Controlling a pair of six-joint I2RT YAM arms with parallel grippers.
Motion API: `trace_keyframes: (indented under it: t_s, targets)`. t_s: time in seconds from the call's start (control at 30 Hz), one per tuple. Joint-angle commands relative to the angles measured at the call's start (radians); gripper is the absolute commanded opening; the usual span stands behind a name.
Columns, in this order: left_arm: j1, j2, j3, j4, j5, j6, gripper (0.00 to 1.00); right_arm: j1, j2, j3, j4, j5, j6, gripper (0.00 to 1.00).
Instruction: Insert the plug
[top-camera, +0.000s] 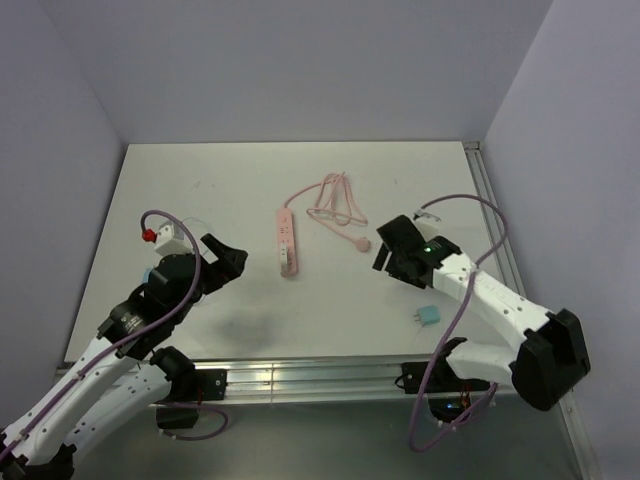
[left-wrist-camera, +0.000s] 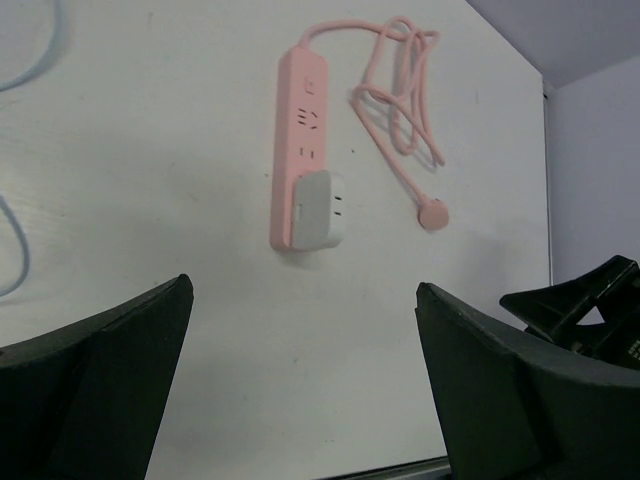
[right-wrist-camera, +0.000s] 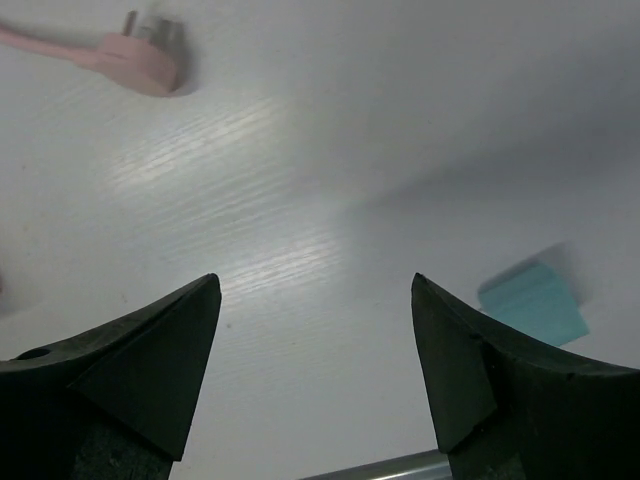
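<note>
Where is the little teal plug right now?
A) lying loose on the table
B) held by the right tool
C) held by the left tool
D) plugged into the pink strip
A: the teal plug lies on the table, nothing gripping it, apart from the pink strip.

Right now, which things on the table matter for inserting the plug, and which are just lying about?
Job:
teal plug
pink power strip

Lying about:
white adapter, already seated in the strip
coiled pink cord
white box with red tip, far left

Left gripper (left-wrist-camera: 302, 300) and right gripper (right-wrist-camera: 313, 290) both spread wide, empty, seemingly hovering
</note>
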Motion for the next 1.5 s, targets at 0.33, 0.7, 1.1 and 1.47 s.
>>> trace_keyframes:
  t_s: [0.33, 0.7, 1.1, 1.47]
  targets:
    - [0.004, 0.079, 0.013, 0.142, 0.21, 0.117, 0.99, -0.321, -0.358, -0.282, -0.142, -0.118, 0.206, 0.93]
    - [0.002, 0.068, 0.045, 0.095, 0.217, 0.112, 0.99, -0.409, -0.342, -0.367, -0.113, -0.154, 0.281, 0.9]
    - [0.004, -0.015, 0.062, 0.049, 0.24, 0.125, 1.0, -0.409, -0.278, -0.433, -0.058, -0.169, 0.351, 0.78]
    - [0.002, -0.11, 0.1, -0.06, 0.299, 0.128, 0.99, -0.407, -0.246, -0.437, -0.045, -0.166, 0.336, 0.33]
